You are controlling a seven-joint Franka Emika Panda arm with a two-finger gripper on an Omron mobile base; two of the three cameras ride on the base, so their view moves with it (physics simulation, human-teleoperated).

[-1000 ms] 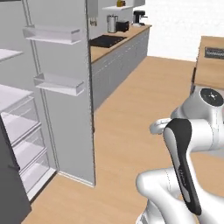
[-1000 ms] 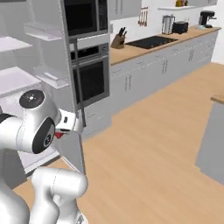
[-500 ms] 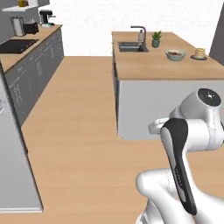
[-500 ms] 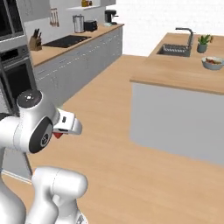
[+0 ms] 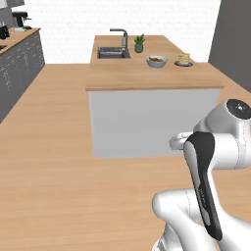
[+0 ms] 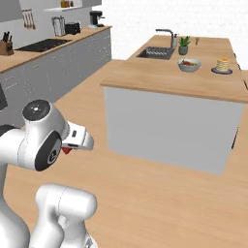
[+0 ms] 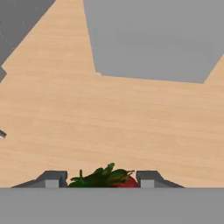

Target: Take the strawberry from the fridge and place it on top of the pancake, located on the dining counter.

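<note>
Arm folded close above the base, pincer (image 7: 99, 180) clamped on strawberry (image 7: 109, 178), berry's lower half cut off, pancake (image 6: 223, 65) tiny on the far desk (image 6: 193, 80)

On the wood top you see a grey fruit bowl (image 5: 157, 61) holding red and yellow pieces; take it as your landmark. Left of it in the left base view stands a small potted plant (image 5: 139, 43), farther back. Beyond the plant, a dark faucet (image 5: 121, 35) rises over the sink basin (image 5: 113, 52), which lies well left of the bowl. In the right base view, far left of the bowl (image 6: 189, 64), you find the grey-cabinet counter (image 6: 58, 60) with a black cooktop (image 6: 42, 45), a knife block (image 6: 6, 47), a coffee machine (image 6: 97, 19) and other small appliances (image 6: 65, 26). Light wood floor (image 5: 49, 147) spreads below.
</note>
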